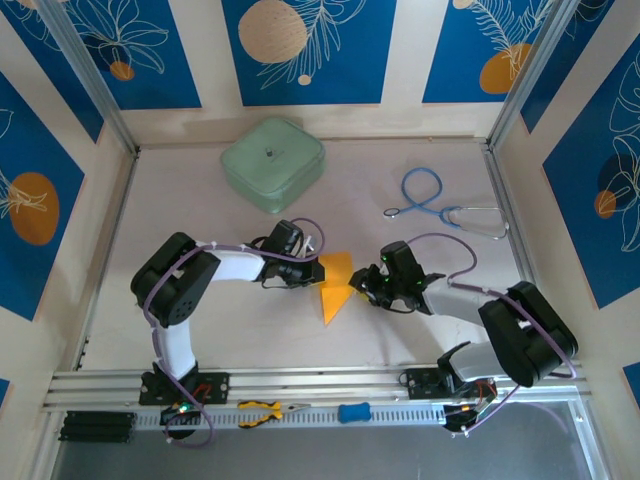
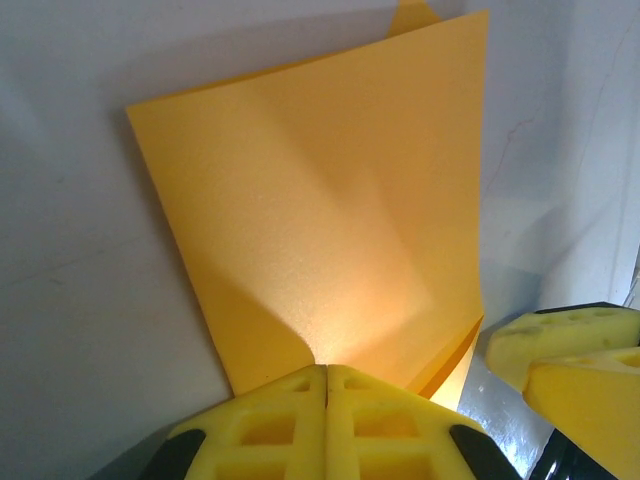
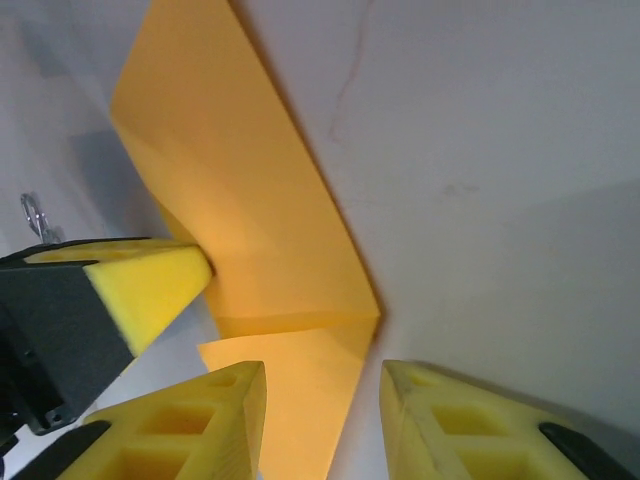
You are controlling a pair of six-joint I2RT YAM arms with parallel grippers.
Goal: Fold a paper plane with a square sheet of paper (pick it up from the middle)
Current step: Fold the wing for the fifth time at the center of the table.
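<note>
One sheet (image 2: 330, 220), left pincer (image 2: 327, 370) clamping, right pincer (image 3: 322, 370) parted

Nothing readable here as far as I can see, no words, numbers or logos. The orange-yellow paper (image 2: 330, 220) is plain, and the wall panels (image 1: 303, 50) up at 12 o'clock are just leaf-and-circle art. The mint-green case (image 1: 273, 163) at 11 o'clock has a tiny dark spot that's too small to make out.

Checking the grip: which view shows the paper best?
Left wrist: the paper is close, its edge pinched in the shut left end effector. Right wrist shows a folded corner; top external, a small shape.
</note>
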